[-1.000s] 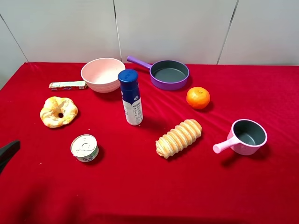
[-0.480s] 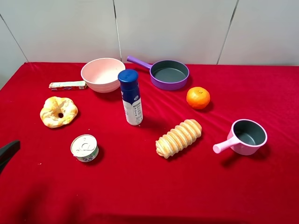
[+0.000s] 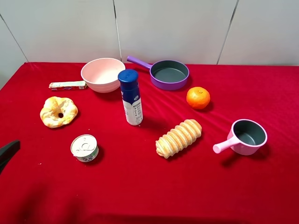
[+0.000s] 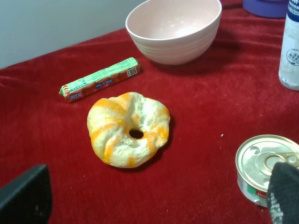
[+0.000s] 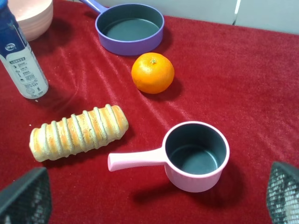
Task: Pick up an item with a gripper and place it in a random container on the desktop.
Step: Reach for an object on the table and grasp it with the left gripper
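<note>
The golden-yellow ring bread [image 3: 58, 111] lies on the red desktop [image 3: 149, 186] at the left. The pale pink bowl [image 3: 100, 84] stands behind it, empty. My left gripper [image 3: 7, 151] shows only as a black tip at the left edge. In the left wrist view the left gripper [image 4: 154, 200] is open and empty, with the ring bread [image 4: 128, 129] lying ahead between its fingers and the bowl [image 4: 177, 46] beyond. My right gripper [image 5: 154, 200] is open and empty above the right side of the cloth; it is out of the exterior high view.
A blue-capped white bottle [image 3: 131, 97] stands mid-table. A tin can [image 3: 84, 148] sits near the ring bread. A candy pack [image 3: 68, 85] lies left of the bowl. A purple pan [image 3: 169, 74], an orange [image 3: 198, 97], a ridged loaf [image 3: 179, 137] and a pink handled pot [image 3: 247, 136] fill the right.
</note>
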Tool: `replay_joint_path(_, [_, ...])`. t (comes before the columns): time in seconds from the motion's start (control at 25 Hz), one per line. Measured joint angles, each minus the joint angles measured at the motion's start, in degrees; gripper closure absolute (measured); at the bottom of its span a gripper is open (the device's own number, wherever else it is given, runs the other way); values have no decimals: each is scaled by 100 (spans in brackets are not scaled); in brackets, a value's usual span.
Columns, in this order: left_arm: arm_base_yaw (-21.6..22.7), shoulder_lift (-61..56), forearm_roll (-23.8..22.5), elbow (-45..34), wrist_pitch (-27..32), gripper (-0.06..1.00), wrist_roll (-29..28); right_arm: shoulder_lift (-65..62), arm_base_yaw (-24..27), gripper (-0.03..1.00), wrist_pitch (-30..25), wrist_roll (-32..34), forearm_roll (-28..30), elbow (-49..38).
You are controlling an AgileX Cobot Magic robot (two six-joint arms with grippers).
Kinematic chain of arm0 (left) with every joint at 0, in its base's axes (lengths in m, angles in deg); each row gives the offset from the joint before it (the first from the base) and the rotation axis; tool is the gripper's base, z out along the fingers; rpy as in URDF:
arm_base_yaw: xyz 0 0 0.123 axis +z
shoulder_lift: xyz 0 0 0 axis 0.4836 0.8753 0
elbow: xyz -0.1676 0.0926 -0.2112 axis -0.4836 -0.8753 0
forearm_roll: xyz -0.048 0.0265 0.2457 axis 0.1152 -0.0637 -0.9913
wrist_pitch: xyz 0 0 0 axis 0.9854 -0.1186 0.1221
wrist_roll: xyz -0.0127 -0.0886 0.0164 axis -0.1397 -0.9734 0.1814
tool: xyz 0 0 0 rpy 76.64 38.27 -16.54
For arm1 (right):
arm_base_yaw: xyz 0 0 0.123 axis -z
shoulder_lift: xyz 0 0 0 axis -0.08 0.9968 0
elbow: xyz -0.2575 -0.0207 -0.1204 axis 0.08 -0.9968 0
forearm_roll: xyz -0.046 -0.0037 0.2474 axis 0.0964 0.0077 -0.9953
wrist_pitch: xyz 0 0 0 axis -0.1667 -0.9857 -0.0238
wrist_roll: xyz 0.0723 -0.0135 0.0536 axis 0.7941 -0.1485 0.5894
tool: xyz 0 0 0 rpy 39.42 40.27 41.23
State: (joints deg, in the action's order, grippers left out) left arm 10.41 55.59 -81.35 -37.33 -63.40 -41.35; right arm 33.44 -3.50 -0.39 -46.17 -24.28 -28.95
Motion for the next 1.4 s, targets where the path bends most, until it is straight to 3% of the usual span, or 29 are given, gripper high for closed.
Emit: replay_joint_path(1.4, [0, 0, 0, 0, 0, 4, 0, 0, 0, 28, 0, 0, -16, 0])
